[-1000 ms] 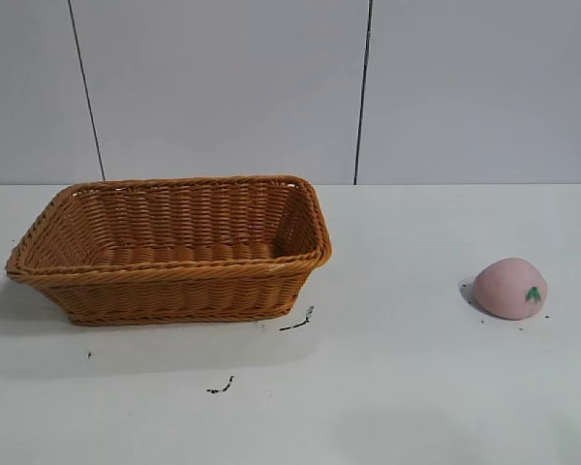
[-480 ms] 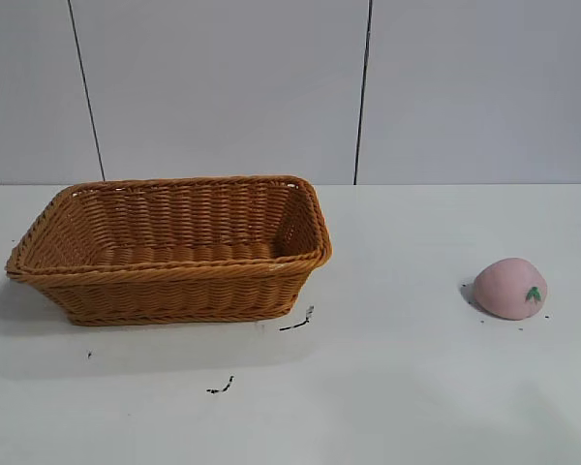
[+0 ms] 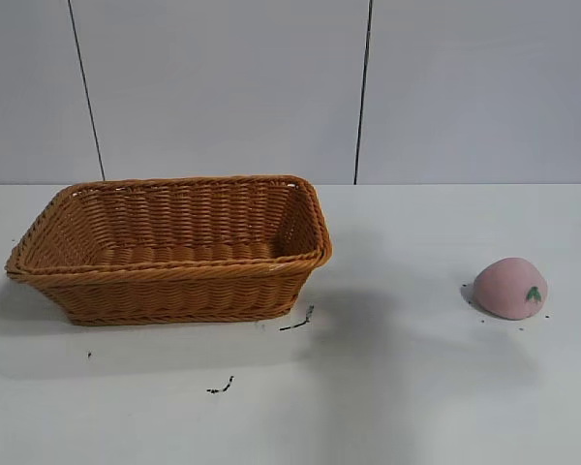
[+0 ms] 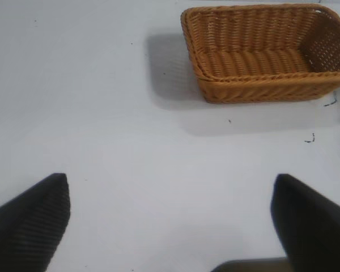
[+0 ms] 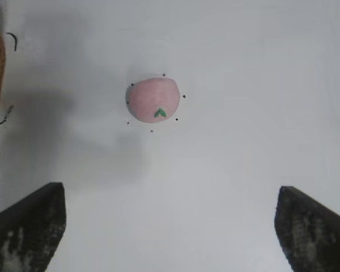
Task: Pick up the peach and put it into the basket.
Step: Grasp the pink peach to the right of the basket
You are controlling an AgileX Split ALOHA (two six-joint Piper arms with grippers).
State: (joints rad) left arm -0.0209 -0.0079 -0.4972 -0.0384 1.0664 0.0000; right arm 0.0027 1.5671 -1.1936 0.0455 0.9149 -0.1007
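The pale pink peach (image 3: 509, 288) with a small green leaf mark rests on the white table at the right. The orange-brown wicker basket (image 3: 174, 247) stands at the left, with nothing visible inside. Neither arm shows in the exterior view. In the right wrist view the peach (image 5: 152, 99) lies ahead of my right gripper (image 5: 171, 195), whose dark fingers (image 5: 28, 224) stand wide apart with only bare table between them. My left gripper (image 4: 171, 187) is open too, over bare table, with the basket (image 4: 266, 54) farther off.
Small dark scuff marks (image 3: 296, 322) lie on the table in front of the basket, and tiny specks ring the peach. A soft shadow falls on the table between basket and peach. A pale panelled wall (image 3: 290, 87) closes the back.
A faint shadow has spread over the table between the basket and the peach. The peach and basket have not moved.
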